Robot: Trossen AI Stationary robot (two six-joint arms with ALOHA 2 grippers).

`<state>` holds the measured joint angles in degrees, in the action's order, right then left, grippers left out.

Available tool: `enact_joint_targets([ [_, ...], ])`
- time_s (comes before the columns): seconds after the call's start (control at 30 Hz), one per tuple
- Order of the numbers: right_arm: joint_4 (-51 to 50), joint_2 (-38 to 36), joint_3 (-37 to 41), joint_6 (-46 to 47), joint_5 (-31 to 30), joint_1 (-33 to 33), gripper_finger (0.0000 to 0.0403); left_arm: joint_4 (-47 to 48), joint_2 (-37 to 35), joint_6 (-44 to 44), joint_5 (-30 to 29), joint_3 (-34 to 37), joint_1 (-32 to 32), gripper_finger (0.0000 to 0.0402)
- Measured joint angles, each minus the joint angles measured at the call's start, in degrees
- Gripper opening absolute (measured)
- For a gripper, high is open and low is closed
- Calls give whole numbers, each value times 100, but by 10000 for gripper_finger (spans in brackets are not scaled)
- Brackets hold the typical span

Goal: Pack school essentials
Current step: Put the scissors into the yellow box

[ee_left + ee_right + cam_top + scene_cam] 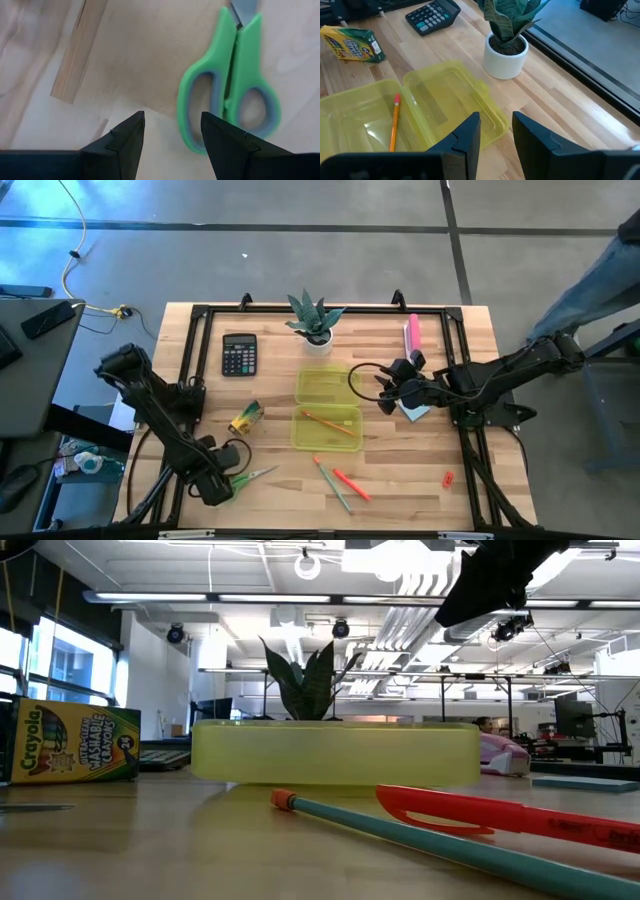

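The green-handled scissors (252, 476) lie flat near the table's near edge. In the left wrist view, their handles (230, 90) are just past my open left gripper (172, 134), beside one finger. My open right gripper (386, 396) hovers over the light-blue notepad (417, 411), beside the open yellow case (326, 408). The case holds the wooden pencil (394, 122). The orange and green pens (341, 481) lie in front of the case. The crayon box (245, 417) is to its left. The red piece (448, 478) is near the right edge.
A black calculator (239, 354), a potted plant (315, 326) and a long pink bar (413, 335) stand along the far side. A black frame rail (470, 370) borders the table. Bare wood lies between the scissors and the pens.
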<state>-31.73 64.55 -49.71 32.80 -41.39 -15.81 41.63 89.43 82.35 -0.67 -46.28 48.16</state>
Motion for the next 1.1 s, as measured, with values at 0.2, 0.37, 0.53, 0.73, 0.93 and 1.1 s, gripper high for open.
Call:
enact_joint_targets([
  [0.2, -24, 0, 0, 0, 0, 0, 105, 0, 17, 53, -130, 0, 0, 186],
  [0.37, -24, 0, 0, 0, 0, 0, 105, 0, 17, 148, -214, 0, 2, 186],
  [0.53, -24, 0, 0, 0, 0, 0, 105, 0, 17, 151, -268, 0, 2, 186],
  [0.73, -24, 0, 0, 0, -2, 0, 105, -17, 19, 183, -505, 19, 39, 186],
  [0.93, -23, 0, 0, 0, -2, 2, 105, -402, 25, 299, -487, 293, 91, 186],
  [1.1, -22, 0, 0, 0, -2, 1, 105, -413, 74, 353, -569, 299, 107, 185],
])
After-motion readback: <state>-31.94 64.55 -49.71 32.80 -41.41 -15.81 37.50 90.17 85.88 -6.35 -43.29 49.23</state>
